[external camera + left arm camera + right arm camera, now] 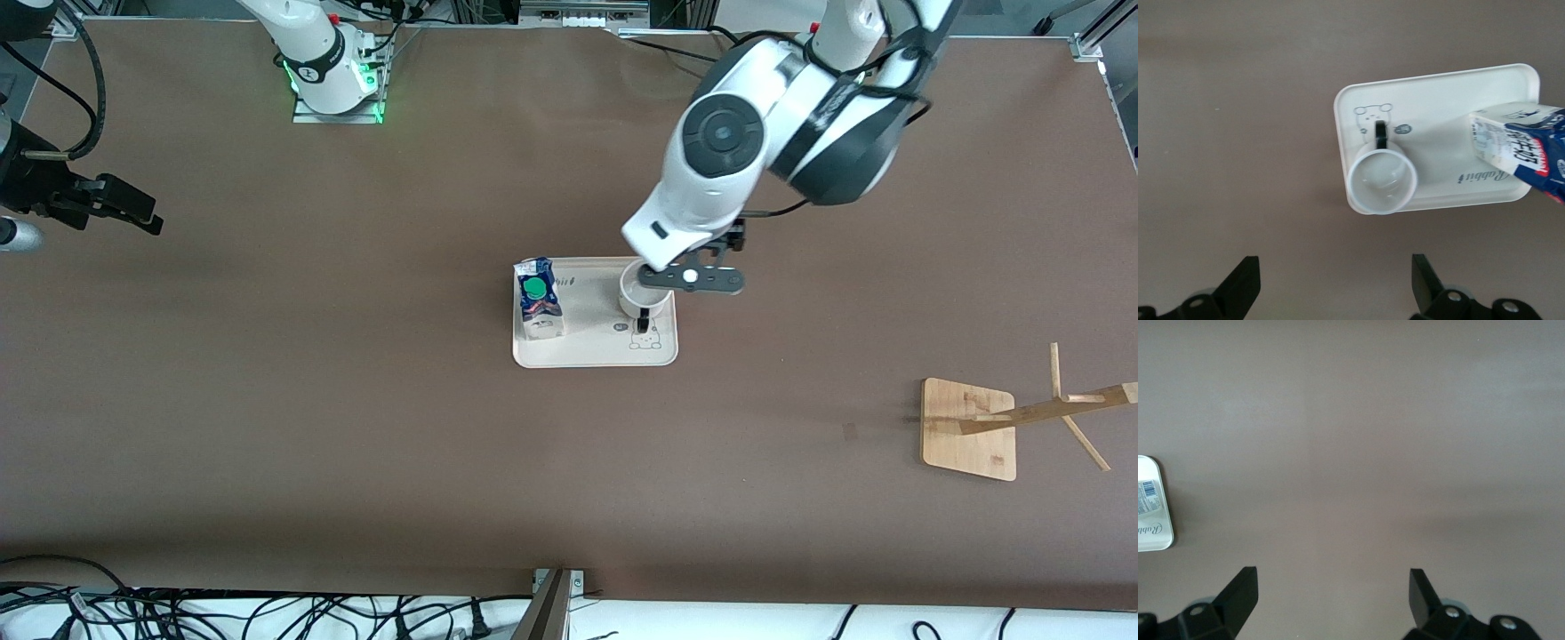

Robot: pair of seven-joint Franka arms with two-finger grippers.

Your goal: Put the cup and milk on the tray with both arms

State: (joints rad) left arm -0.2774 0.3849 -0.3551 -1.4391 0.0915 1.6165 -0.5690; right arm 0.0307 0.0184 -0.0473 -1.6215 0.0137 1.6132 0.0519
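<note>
Now I count one big brown table (356, 427), two arms, one tray (594, 353), one milk (540, 298) and one cup (642, 298). My left gripper (1333, 288) hangs over the tray's edge toward the left arm's end, fingers spread wide, holding nothing. My right gripper (1331, 603) waits over bare table at the right arm's end, also wide open. Milk and cup both stand on the tray, well apart. One wooden stand (973, 428) sits toward the left arm's end, nearer the front camera.
</note>
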